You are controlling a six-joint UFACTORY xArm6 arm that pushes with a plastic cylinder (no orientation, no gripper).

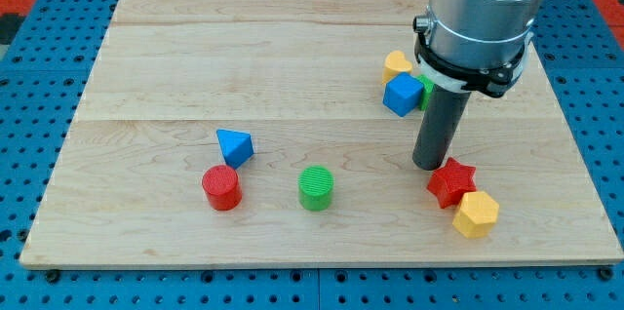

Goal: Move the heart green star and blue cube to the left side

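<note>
The blue cube (402, 95) sits at the view's upper right. A yellow heart (395, 62) touches its top edge. A green star (426, 89) shows only as a sliver at the cube's right side, mostly hidden behind my rod. My tip (430, 166) rests on the board below the blue cube and just above-left of a red star (451, 181).
A yellow hexagon (476, 214) touches the red star's lower right. A green cylinder (316, 188) stands at the lower middle. A red cylinder (221, 188) and a blue triangle (234, 145) sit at the lower left. The wooden board (195, 57) lies on a blue pegboard.
</note>
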